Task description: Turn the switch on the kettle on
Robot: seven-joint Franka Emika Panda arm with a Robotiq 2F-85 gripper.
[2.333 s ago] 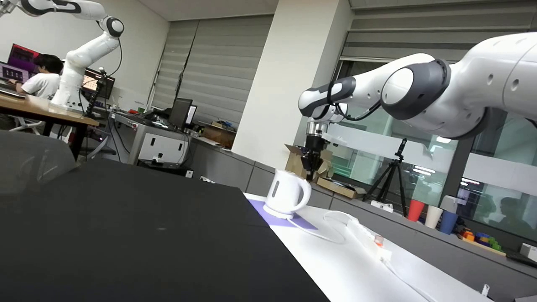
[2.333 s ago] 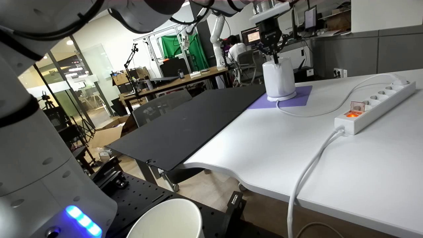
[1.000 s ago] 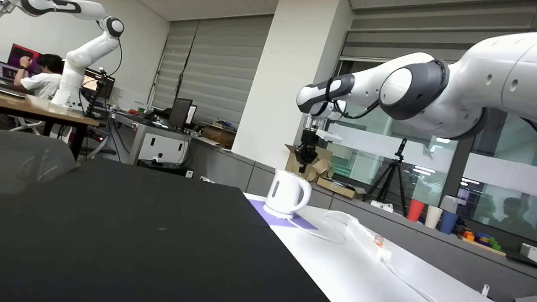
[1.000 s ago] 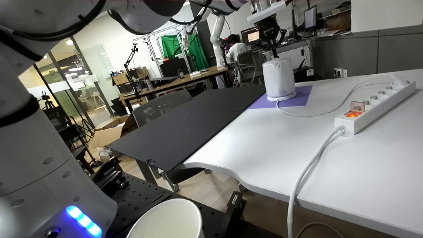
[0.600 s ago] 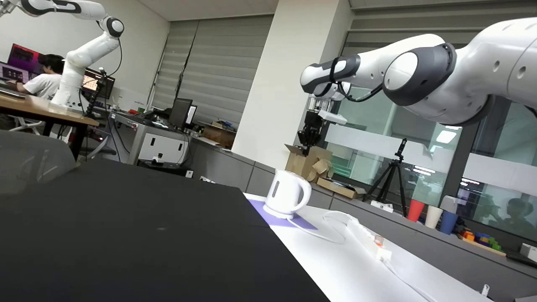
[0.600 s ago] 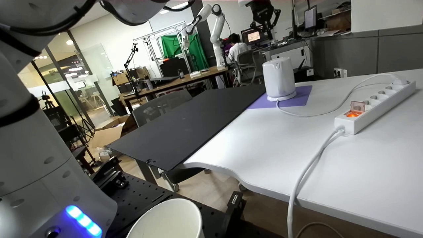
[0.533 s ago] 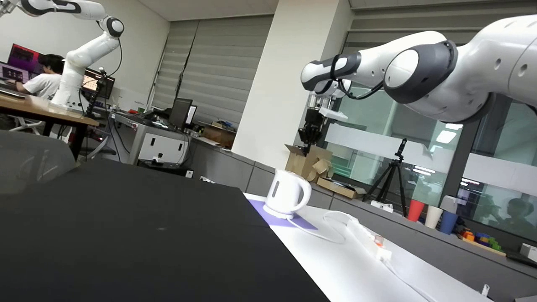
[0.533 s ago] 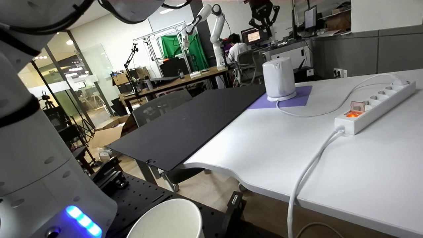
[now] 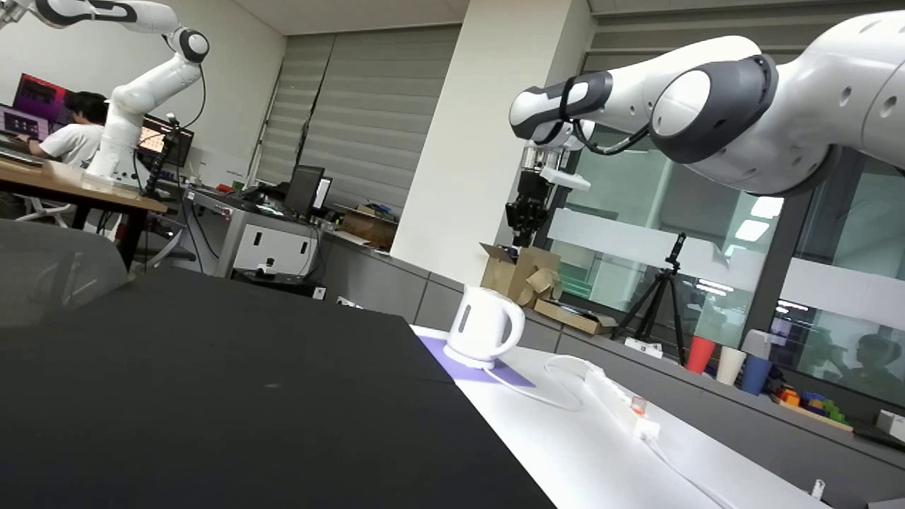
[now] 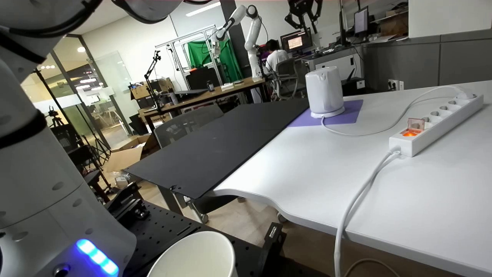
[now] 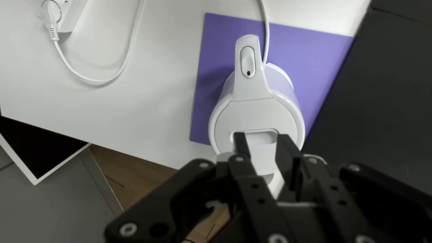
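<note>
The white kettle stands upright on a purple mat [image 10: 351, 109] and shows in both exterior views [image 9: 479, 329] [image 10: 324, 92]. In the wrist view I look down on its lid [image 11: 256, 114]. Its oval white switch [image 11: 248, 60], with a small dark red dot, sits on top of the handle; I cannot tell whether it is on or off. My black gripper [image 11: 260, 138] hangs well above the kettle, with its fingers apart and nothing between them. In an exterior view the gripper [image 10: 311, 30] is clear of the lid; its wrist is cut off by the frame.
A white power strip [image 10: 438, 125] with a lit orange switch [image 10: 410, 133] lies on the white table [image 10: 307, 169]. The kettle's cord [image 10: 369, 134] runs to it. A black panel [image 10: 219, 142] borders the table beside the kettle.
My gripper was low by the kettle's top, its fingers looking close together. It has risen well above the kettle and its fingers have parted. The kettle has not moved.
</note>
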